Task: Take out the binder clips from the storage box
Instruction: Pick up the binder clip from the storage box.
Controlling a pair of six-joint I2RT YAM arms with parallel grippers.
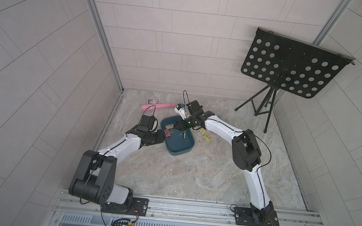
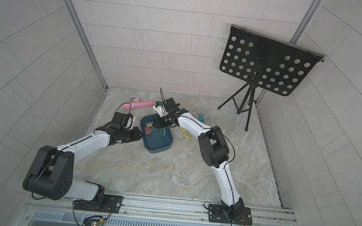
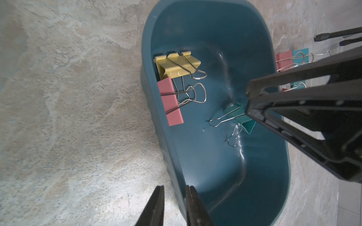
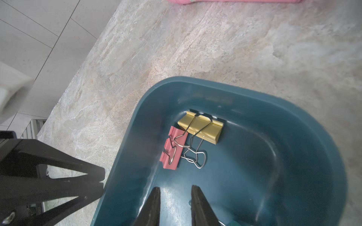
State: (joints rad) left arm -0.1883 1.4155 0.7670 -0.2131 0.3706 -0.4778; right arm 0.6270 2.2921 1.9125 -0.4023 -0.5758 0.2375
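The storage box [image 1: 180, 146] [image 2: 158, 144], a dark teal tub, sits mid-floor. Three binder clips lie inside: a yellow one [image 3: 177, 63] [image 4: 201, 127] and a pink one [image 3: 170, 101] [image 4: 173, 150] against one wall, and a teal one [image 3: 238, 116] near the middle. My left gripper [image 3: 174, 186] [image 1: 162, 136] is open at the storage box wall, one finger inside and one outside. My right gripper [image 4: 175, 187] [image 1: 175, 126] hangs open inside the box. Only bare box floor shows between its fingers, and the teal clip lies just beside them.
More clips lie on the floor outside the box: yellow ones [image 1: 205, 136], plus pink [image 3: 284, 58] and teal ones [image 3: 300, 54]. A long pink tube [image 1: 157, 106] and a small card [image 1: 153, 101] lie behind the box. A black music stand [image 1: 292, 65] stands at the back right.
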